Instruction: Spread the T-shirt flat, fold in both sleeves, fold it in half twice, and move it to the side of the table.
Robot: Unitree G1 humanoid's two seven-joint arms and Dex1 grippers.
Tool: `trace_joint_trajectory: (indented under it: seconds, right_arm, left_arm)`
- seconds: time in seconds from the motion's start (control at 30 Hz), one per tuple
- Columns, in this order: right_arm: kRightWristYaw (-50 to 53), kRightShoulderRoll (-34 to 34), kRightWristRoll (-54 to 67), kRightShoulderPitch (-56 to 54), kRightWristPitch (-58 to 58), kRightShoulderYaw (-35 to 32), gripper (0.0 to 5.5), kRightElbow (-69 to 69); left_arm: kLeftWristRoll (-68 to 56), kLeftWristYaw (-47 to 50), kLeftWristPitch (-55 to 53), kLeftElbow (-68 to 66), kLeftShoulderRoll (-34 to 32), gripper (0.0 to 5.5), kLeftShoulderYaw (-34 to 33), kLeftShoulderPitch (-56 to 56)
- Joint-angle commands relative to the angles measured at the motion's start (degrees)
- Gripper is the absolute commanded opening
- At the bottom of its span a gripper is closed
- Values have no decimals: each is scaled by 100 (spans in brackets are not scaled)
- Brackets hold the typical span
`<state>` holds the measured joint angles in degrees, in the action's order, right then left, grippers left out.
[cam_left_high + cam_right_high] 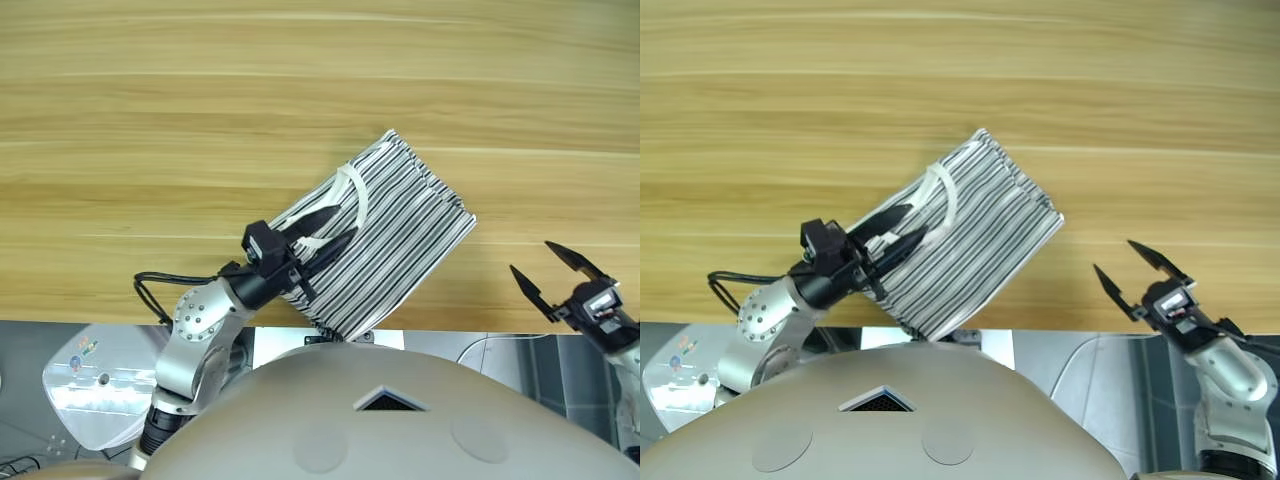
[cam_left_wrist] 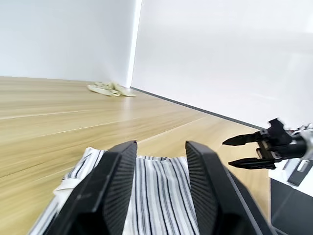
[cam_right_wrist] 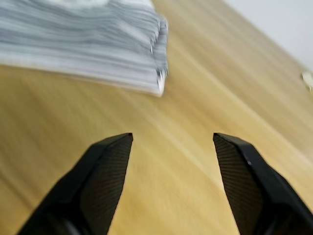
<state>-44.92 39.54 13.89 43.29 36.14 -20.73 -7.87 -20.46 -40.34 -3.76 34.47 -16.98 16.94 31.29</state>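
The wooden surface carries the T-shirt at its near edge. The T-shirt is folded into a compact rectangle, lies askew, has black-and-white stripes and shows a white collar. The left hand sits over it, fingers apart. The right hand is open, well apart.

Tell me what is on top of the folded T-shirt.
The left tool is over the T-shirt, open, by its white collar; contact with the cloth cannot be told. The table beneath the shirt is hidden.
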Motion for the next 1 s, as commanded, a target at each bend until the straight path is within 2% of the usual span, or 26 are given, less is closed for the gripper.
trace_joint_trajectory:
  seconds: [0.03,0.17,0.33,0.53,0.67,0.77,1.0]
  right_arm:
    - [-139,-93,-606,-86,184,637,304,167]
    - [5,-272,-1194,-805,-61,1379,304,367]
    - [-163,-325,-1346,-1366,-359,2196,304,878]
    - [71,-587,-1270,-2460,-785,2437,304,390]
    - [221,-862,-1231,-3372,-951,2515,304,-117]
    - [442,-1372,-1229,-4411,-1114,2628,304,-804]
    - [1739,-2342,-1823,-6824,-1017,2702,304,-3407]
  left_arm:
    - [-186,138,129,57,53,186,-171,-363]
    - [-389,492,25,-37,210,186,-526,-955]
    - [-114,716,39,-229,146,186,-540,-1135]
    - [-11,825,136,-275,70,186,-541,-934]
    - [-25,897,234,-367,127,186,-561,-762]
    - [-25,967,359,-555,196,186,-632,-646]
    - [-139,1054,604,-840,359,186,-784,-506]
